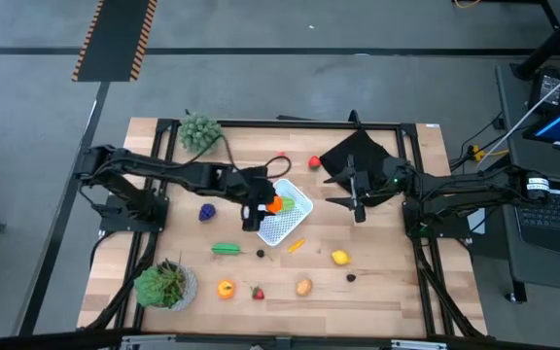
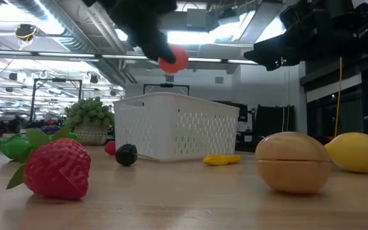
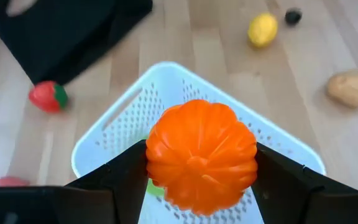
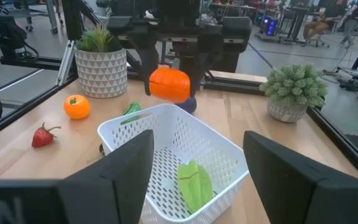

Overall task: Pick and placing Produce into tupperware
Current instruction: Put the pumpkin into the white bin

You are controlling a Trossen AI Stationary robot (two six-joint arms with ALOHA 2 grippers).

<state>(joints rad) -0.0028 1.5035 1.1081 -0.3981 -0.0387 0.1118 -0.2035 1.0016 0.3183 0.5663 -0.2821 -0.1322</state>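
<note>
White tupperware [image 4: 166, 155] holds green leafy piece [image 4: 194, 180] (nothing else visible).

Grey floor [image 1: 290, 29], hazard-striped mat [image 1: 115, 39], ceiling lights [image 2: 197, 35].

Two black, multi-jointed robot arms, each ending in a gripper with two broad, flat, matte dark fingers [image 3: 104, 180].

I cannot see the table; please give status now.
Left tool shut on orange pumpkin, above white basket. Right tool open, waiting. Green piece inside. Nothing blocking.
</note>
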